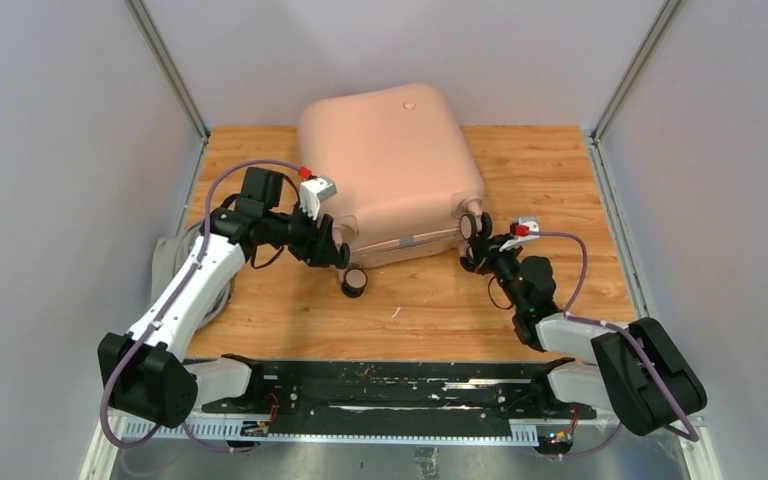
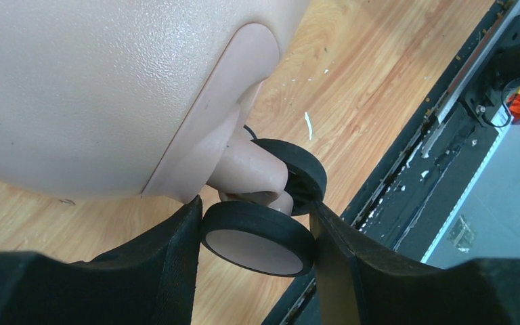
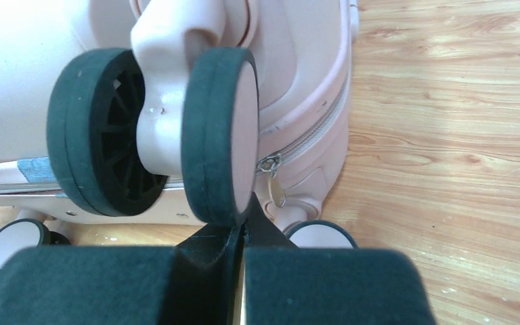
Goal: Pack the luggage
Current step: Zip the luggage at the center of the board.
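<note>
table (image 1: 560, 180): wood | suitcase (image 1: 390, 160): closed, lying flat, far middle of table | grey cloth (image 1: 165, 262): left table edge | left gripper (image 2: 256, 215): half-open, clamping near-left wheel (image 2: 257, 242) | right gripper (image 3: 242, 233): closed tight, empty, tips just under near-right wheel (image 3: 220, 135)

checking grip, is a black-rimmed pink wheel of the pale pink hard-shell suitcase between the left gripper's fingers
Yes, the wheel sits between the left gripper's black fingers.
</note>
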